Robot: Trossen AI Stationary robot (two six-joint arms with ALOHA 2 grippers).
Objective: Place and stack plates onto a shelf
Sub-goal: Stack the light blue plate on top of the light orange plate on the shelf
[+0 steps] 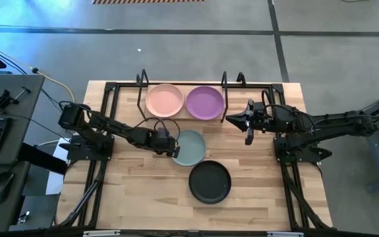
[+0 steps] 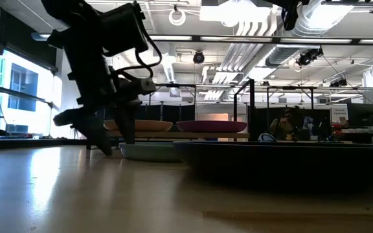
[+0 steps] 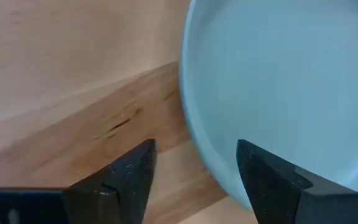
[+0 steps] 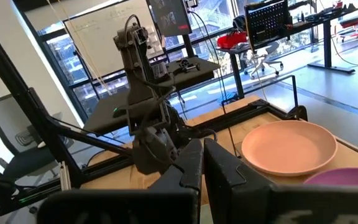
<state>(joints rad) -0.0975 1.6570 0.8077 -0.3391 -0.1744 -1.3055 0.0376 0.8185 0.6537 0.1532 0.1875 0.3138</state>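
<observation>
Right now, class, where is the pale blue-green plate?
In the high view the pale blue-green plate lies mid-table, just below the pink plate, beside the black plate, at the left gripper.

Bright ceiling strips blaze overhead in the low view, and the left arm (image 2: 102, 71) reads as a near-black silhouette against them. The black plate (image 2: 283, 162) up close is soft and out of focus, with a pale sheen on the tabletop (image 2: 76, 194). From above, the light is even with faint shadows. Daylight pours through the windows (image 4: 104, 43) behind.
</observation>
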